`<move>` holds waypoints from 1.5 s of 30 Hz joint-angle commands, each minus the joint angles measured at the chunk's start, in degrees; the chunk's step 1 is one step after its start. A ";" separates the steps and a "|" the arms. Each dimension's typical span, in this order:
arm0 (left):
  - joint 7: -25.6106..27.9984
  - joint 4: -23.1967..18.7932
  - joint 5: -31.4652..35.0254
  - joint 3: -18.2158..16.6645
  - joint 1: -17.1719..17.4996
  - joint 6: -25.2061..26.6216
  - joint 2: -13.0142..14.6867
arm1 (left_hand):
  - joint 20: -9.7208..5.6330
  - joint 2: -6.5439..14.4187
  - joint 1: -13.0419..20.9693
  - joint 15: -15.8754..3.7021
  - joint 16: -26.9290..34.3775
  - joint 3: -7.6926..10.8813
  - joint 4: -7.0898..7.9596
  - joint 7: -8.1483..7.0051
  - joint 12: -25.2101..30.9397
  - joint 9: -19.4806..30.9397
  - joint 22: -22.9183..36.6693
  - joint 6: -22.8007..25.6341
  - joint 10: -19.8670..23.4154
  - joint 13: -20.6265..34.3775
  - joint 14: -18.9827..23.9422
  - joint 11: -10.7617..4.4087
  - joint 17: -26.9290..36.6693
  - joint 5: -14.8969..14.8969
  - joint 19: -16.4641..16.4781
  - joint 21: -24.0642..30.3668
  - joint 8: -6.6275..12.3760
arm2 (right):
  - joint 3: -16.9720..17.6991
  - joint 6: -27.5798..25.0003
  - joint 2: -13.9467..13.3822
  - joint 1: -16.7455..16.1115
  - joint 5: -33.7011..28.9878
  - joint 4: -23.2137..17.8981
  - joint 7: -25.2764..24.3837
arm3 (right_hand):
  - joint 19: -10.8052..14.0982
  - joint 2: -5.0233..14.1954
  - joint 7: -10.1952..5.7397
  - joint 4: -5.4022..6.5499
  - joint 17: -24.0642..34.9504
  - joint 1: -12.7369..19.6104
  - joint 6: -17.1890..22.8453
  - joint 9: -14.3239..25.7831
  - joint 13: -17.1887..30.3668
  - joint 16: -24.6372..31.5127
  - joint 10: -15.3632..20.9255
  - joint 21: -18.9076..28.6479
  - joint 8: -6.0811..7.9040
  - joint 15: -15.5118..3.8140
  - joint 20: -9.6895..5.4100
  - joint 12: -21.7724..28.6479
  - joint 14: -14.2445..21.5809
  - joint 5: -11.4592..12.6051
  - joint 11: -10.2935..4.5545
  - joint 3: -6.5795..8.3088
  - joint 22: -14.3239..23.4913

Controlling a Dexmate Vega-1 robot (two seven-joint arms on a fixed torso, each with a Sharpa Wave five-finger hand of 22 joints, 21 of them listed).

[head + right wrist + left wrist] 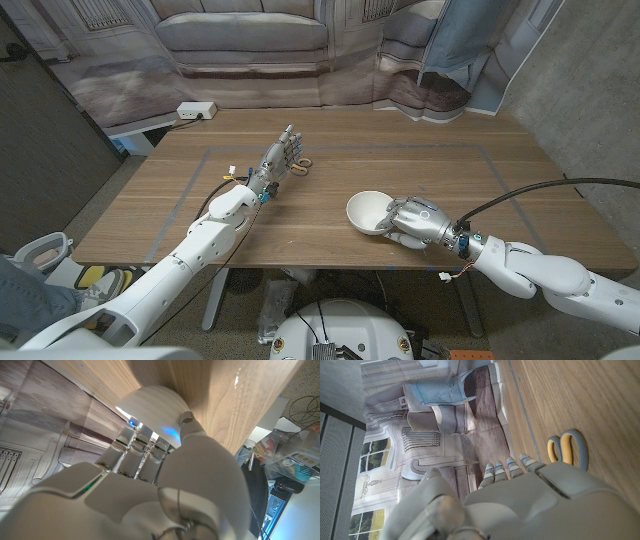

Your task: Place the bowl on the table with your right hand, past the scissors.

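Bowl [368, 212], white and upright, sat low and just right of centre in the head view, near the table's [420, 165] front edge. Your right hand [417, 220] was grasping it from the right, fingers [392, 213] wrapped over the near rim, the arm running off to the lower right corner with a black cable [520, 193] arching above it. In the right wrist view the bowl's pale underside [150, 407] showed against the wood, with the fingers [131, 452] reaching up onto it and the thumb [192, 427] pressed to its side. You could not tell from these pictures whether the bowl was resting on the wood or lifted just off it.

Your left hand [279, 158] stood above and left of centre in the head view, released, fingers apart and pointing toward the top of the frame, holding nothing. The scissors [303, 165] lay just to the right of its fingertips, up and to the left of the bowl and well apart from it. In the left wrist view their yellow and grey handle loops [567, 449] showed right of centre, flat on the wood, just beyond the fingertips [510, 467].

A white power strip [196, 110] sat at the table's upper left corner
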 commanded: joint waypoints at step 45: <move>0.61 -4.46 -0.50 -1.97 2.34 -0.04 3.17 | -0.41 0.47 0.35 0.13 0.09 -0.55 0.10 0.19 -0.09 0.25 0.12 0.26 -0.28 0.31 -0.22 0.15 0.32 -0.04 -0.46 -0.10 -0.12 | 7.11 -2.37 -3.56 -4.21 -0.91 -11.19 3.47 | -8.79 3.91 -3.71 3.65 1.23 7.75 3.99 0.99 1.90 -1.81 -0.07 17.43 0.22 -4.65 -8.76 1.31 -0.50 0.87 -0.67 -4.74 -3.34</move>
